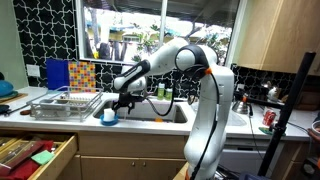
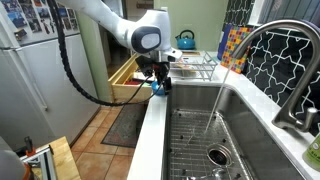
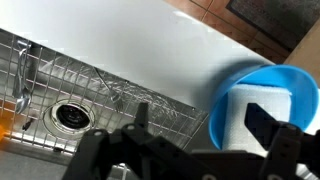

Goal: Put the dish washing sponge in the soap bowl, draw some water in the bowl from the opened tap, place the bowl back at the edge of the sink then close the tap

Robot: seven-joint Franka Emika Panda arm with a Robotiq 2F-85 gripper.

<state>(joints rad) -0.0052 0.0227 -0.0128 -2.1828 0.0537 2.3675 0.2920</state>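
The blue soap bowl [image 3: 255, 77] sits on the white ledge at the sink's edge, with the pale dish washing sponge [image 3: 235, 115] lying inside it. My gripper [image 3: 203, 112] hovers just above, open wide. One finger is over the sponge and the other is over the sink's wire grid. In both exterior views the gripper [image 1: 122, 100] [image 2: 160, 78] hangs close to the bowl [image 1: 108, 117] [image 2: 157, 89], holding nothing. The steel sink [image 2: 258, 118] lies beside them. A thin stream of water [image 2: 217, 100] falls from the curved tap [image 2: 265, 45].
A wire dish rack [image 1: 65, 103] stands on the counter beside the bowl. An open wooden drawer [image 1: 35, 155] juts out below it. A wire grid and drain [image 3: 70, 115] cover the sink floor. A red can [image 1: 268, 118] stands on the far counter.
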